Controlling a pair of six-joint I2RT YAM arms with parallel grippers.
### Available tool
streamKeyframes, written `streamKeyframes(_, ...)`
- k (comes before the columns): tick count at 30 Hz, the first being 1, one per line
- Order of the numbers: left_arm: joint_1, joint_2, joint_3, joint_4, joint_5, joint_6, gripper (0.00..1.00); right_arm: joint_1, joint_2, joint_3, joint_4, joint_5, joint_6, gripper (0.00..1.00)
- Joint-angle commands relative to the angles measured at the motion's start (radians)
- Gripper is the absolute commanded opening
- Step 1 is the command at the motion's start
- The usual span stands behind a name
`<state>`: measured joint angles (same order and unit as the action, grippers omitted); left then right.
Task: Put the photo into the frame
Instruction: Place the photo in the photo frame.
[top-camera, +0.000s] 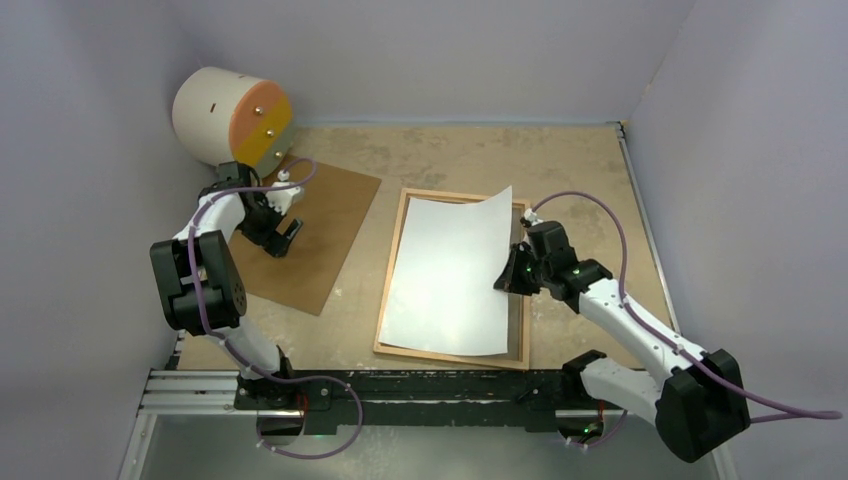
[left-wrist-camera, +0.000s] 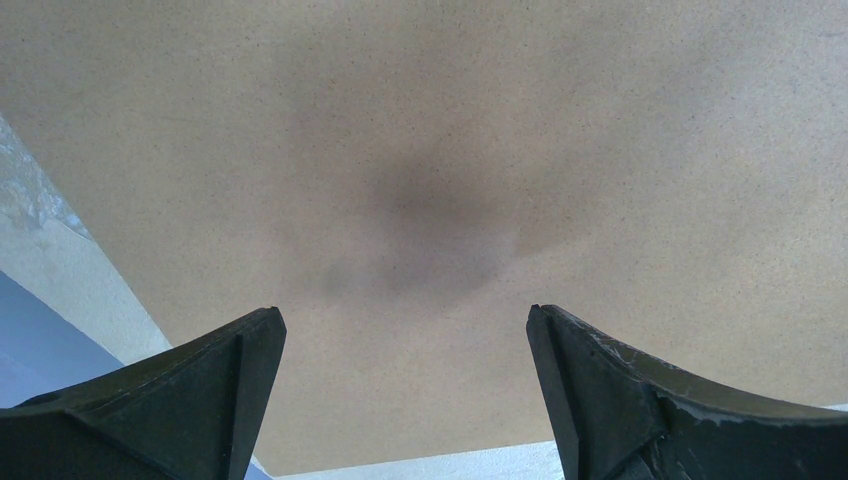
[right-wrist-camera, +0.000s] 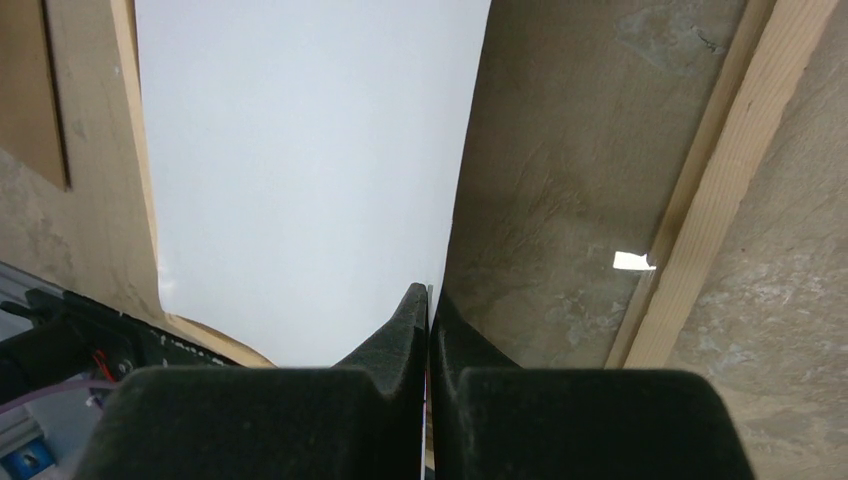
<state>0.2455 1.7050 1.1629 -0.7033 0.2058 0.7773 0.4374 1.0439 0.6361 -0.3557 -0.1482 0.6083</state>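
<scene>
The photo (top-camera: 447, 275), a smooth white rectangle lying back-up, sits over the thin light-wood frame (top-camera: 450, 355) at table centre, with its 3 o'clock edge curled upward. The right gripper (right-wrist-camera: 430, 300) is clamped on that edge, its black fingers pressed together. At 9 o'clock, the left gripper (top-camera: 283, 237) hangs spread wide over a matte, speckled brown fibreboard sheet (top-camera: 325, 235).
</scene>
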Motion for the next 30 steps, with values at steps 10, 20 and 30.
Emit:
streamKeyframes(10,-0.005,-0.036,-0.014,0.022,0.023,-0.013,0.99,-0.008,0.033,0.08,0.01,0.043,-0.106,0.0)
streamKeyframes(20,-0.006,-0.029,-0.016,0.028,0.026,-0.013,0.99,-0.008,0.05,0.028,0.051,-0.036,-0.049,0.0)
streamKeyframes(30,-0.006,-0.036,-0.025,0.033,0.026,-0.007,1.0,-0.008,0.055,0.019,0.017,0.031,-0.018,0.25)
